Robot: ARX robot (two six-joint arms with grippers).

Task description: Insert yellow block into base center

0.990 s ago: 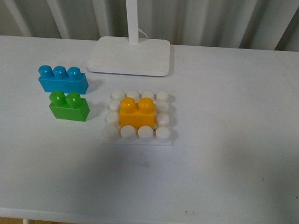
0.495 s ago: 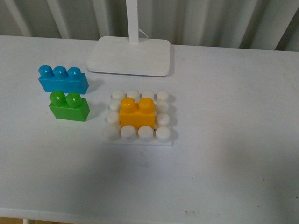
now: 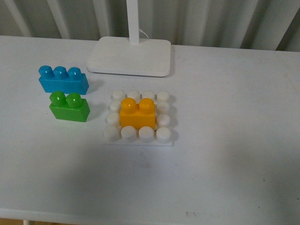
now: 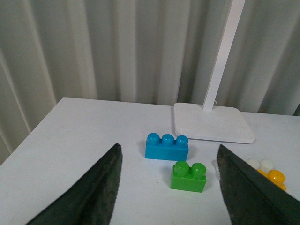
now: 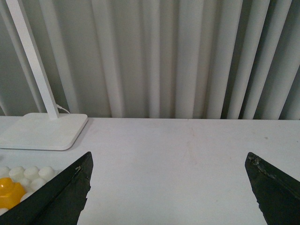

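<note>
Left gripper (image 4: 166,187) and right gripper (image 5: 168,197) both spread wide, holding nothing. Yellow block (image 3: 137,113) seated on the middle studs of the base (image 3: 138,139), frame centre. Green brick (image 3: 69,107) and blue brick (image 3: 63,79) stand left; lamp foot (image 3: 130,56) behind

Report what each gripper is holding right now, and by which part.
Nothing is held. The left gripper and right gripper are both open with empty space between their fingers. The yellow block sits free on the base.
</note>
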